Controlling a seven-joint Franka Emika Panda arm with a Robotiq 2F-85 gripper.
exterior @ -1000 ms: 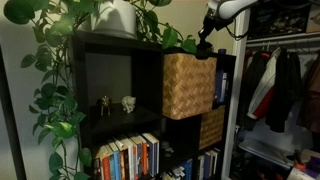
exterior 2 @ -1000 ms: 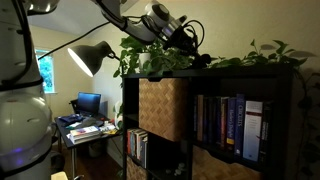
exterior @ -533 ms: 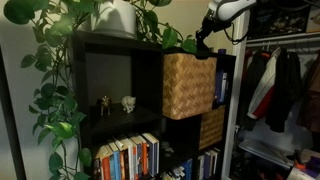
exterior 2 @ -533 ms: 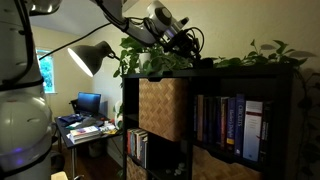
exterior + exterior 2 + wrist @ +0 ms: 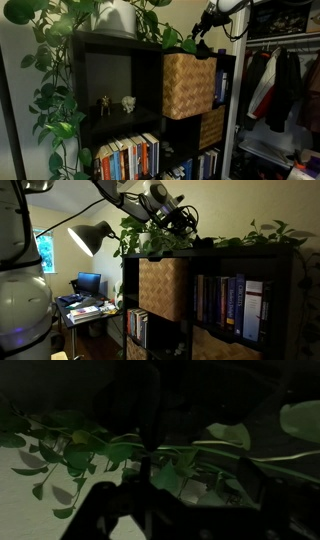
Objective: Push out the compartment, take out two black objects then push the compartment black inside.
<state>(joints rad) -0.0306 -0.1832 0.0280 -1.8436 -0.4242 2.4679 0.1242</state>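
The compartment (image 5: 188,85) is a tan woven wicker bin in the upper cell of the black shelf unit (image 5: 110,45), and it sticks out a little past the front. It also shows from the front as the compartment (image 5: 163,288). My gripper (image 5: 203,30) hangs just above the shelf top, over the bin's back corner, among plant leaves. In the other exterior view the gripper (image 5: 183,218) sits above the shelf's top board. In the dark wrist view the gripper (image 5: 183,488) has its fingers spread with only leaves between them. A small black object shows on the shelf top just below the gripper.
A trailing plant (image 5: 60,90) in a white pot (image 5: 115,18) covers the shelf top and side. A darker, smaller bin (image 5: 211,127) sits below. Books (image 5: 225,300) fill neighbouring cells. Two figurines (image 5: 117,103) stand in the open cell. Clothes (image 5: 280,85) hang beside the shelf.
My gripper has lifted slightly off the shelf top and its jaws have spread apart. The bin has not moved.
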